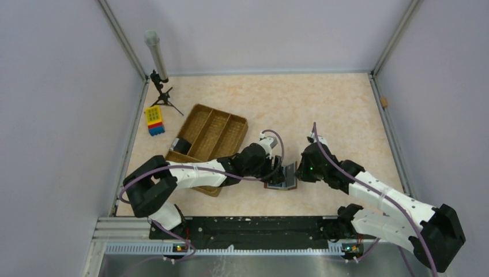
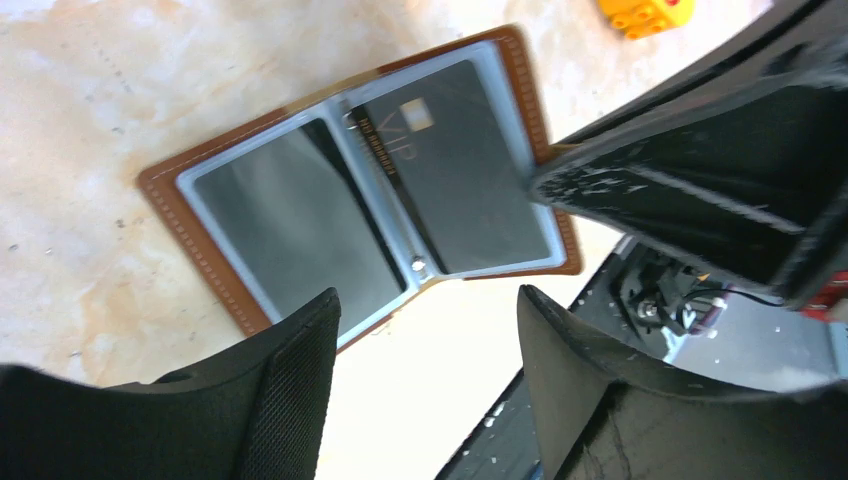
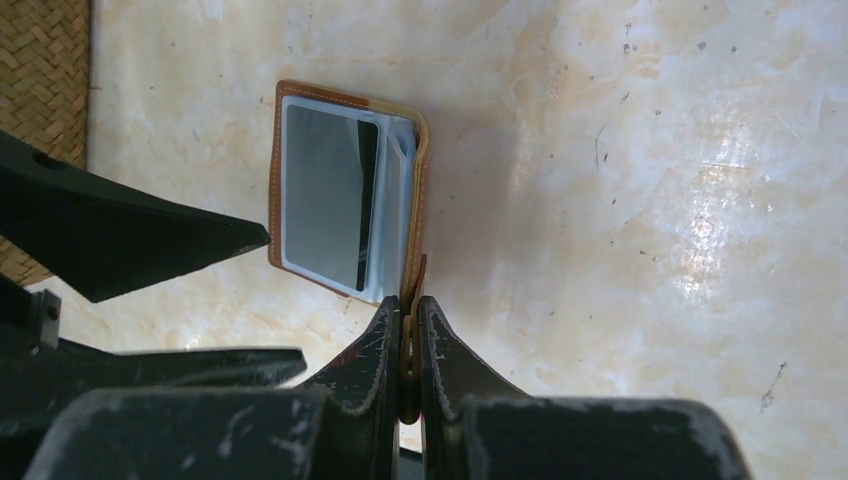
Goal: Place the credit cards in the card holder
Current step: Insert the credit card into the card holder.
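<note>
The brown card holder [image 2: 195, 255] lies open on the table, its two clear sleeves facing up. A dark credit card [image 2: 450, 170] marked VIP fills the right sleeve; the left sleeve shows a glossy grey card [image 2: 290, 220]. My left gripper [image 2: 428, 300] hovers just above the holder's near edge, open, with nothing between its fingers. My right gripper [image 3: 410, 305] is shut on the holder's brown cover flap [image 3: 412, 285], holding that flap upright beside the sleeves [image 3: 325, 190]. In the top view both grippers meet over the holder [image 1: 282, 183].
A large woven compartment tray [image 1: 210, 135] sits to the left behind the left arm, also at the right wrist view's left edge [image 3: 45, 70]. A yellow-and-blue block [image 1: 154, 120] and a small tripod [image 1: 163, 95] stand at the far left. Enclosure walls ring the table.
</note>
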Robot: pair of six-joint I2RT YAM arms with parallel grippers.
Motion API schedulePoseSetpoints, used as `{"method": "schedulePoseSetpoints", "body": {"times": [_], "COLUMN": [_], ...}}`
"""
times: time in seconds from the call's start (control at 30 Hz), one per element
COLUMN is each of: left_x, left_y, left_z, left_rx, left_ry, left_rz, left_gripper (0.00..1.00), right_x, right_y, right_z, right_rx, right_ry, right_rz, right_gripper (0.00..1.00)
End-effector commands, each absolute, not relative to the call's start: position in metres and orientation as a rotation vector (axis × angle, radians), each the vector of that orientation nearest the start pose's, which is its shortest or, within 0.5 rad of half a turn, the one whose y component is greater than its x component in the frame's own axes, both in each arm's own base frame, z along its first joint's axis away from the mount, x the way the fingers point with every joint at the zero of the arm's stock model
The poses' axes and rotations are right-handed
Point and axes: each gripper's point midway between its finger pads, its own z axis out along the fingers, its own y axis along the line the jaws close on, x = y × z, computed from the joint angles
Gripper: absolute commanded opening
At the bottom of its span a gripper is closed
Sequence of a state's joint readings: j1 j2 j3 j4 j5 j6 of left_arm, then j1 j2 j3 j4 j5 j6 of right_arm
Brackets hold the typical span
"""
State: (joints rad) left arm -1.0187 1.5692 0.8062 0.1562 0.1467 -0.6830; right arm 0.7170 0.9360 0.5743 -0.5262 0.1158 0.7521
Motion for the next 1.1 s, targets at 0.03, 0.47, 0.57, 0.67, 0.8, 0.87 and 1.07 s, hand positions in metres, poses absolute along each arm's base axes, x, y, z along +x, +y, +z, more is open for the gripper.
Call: {"method": "schedulePoseSetpoints", "body": {"times": [0.03, 0.47, 0.57, 0.67, 0.8, 0.87, 1.07], "left_x": [0.18, 0.181, 0.18, 0.18, 0.179, 0.179, 0.178], "left_y": [-0.376, -0.372, -0.37, -0.367, -0.365, -0.364, -0.365], "left_z": [0.075, 0.044, 0.038, 0.032, 0.026, 0.024, 0.019], "left_rx": [0.429, 0.374, 0.362, 0.349, 0.338, 0.335, 0.321], "left_ry": [2.333, 2.381, 2.397, 2.413, 2.432, 2.438, 2.453], "left_rz": [-1.067, -1.086, -1.091, -1.084, -1.08, -1.082, -1.117], "left_gripper": [0.61, 0.38, 0.33, 0.27, 0.24, 0.23, 0.14], "right_x": [0.19, 0.19, 0.189, 0.189, 0.189, 0.189, 0.189], "right_y": [0.178, 0.212, 0.215, 0.219, 0.219, 0.218, 0.227], "right_z": [0.1, 0.095, 0.09, 0.086, 0.079, 0.076, 0.082], "right_rx": [0.054, 0.037, 0.034, 0.033, 0.04, 0.041, 0.03], "right_ry": [2.486, 2.439, 2.444, 2.446, 2.453, 2.461, 2.426], "right_rz": [0.524, 0.773, 0.786, 0.809, 0.807, 0.797, 0.872], "right_gripper": [0.0, 0.0, 0.0, 0.0, 0.0, 0.0, 0.0]}}
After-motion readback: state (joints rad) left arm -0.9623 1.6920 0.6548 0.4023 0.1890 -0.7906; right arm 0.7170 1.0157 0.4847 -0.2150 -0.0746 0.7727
